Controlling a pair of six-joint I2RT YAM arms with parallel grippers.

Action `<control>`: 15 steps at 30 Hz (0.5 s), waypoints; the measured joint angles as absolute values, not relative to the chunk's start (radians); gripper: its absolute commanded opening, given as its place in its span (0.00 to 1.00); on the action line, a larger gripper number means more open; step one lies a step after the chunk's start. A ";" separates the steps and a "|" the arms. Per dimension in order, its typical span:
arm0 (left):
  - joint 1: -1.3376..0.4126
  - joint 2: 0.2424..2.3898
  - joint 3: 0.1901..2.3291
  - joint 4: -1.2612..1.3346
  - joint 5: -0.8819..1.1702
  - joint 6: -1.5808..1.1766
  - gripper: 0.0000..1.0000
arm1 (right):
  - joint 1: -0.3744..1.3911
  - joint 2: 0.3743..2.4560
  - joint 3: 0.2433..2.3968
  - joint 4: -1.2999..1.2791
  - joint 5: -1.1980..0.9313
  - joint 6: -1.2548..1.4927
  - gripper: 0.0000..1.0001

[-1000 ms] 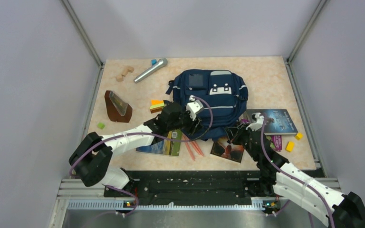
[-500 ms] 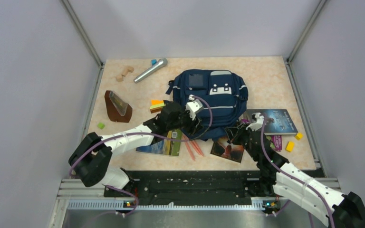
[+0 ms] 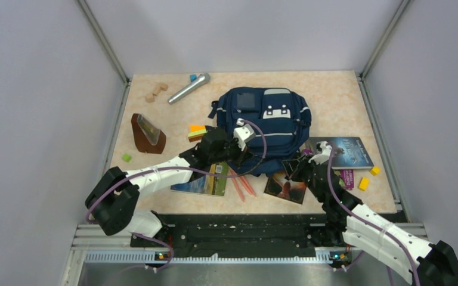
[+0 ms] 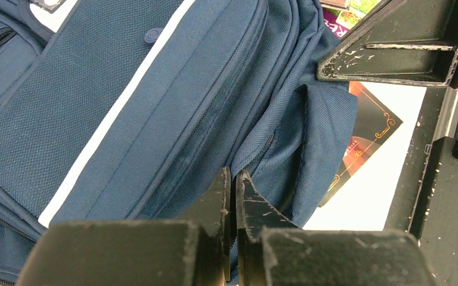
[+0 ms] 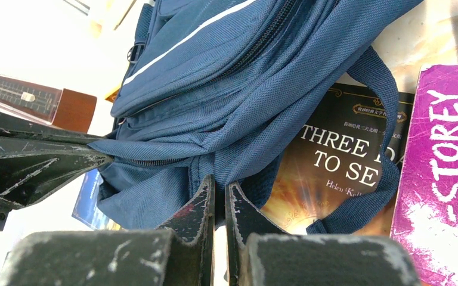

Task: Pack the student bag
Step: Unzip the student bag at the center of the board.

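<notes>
The student bag (image 3: 268, 119), navy with pale stripes, lies flat at mid-table. My left gripper (image 3: 247, 157) is at its near-left edge. In the left wrist view that gripper (image 4: 234, 174) is shut, pinching a fold of the bag (image 4: 125, 107) beside a zipper seam. My right gripper (image 3: 296, 162) is at the bag's near-right corner. In the right wrist view it (image 5: 220, 182) is shut on a fold of the bag (image 5: 226, 89) fabric. The bag's near edge hangs stretched between the two grippers.
A dark book (image 5: 334, 173) lies under the bag's strap, and a purple book beside it. A landscape book (image 3: 204, 180), orange pencils (image 3: 241, 183), a metronome (image 3: 148, 132), a microphone (image 3: 188, 87), wooden blocks (image 3: 156, 91) and small coloured blocks (image 3: 370, 177) lie around.
My left gripper's jaws have closed onto the bag's fabric. Both arms have hardly shifted, and the right gripper stays shut.
</notes>
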State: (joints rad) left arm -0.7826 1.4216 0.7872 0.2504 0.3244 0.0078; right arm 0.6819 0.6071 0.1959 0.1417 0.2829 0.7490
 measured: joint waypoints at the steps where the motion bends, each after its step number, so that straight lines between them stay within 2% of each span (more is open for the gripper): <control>1: -0.783 1.422 0.787 0.250 0.324 0.008 0.00 | 0.682 0.607 0.196 0.142 0.283 0.751 0.00; 15: -0.784 1.341 0.805 0.324 0.192 0.040 0.00 | 0.682 0.681 0.168 0.172 0.299 0.788 0.00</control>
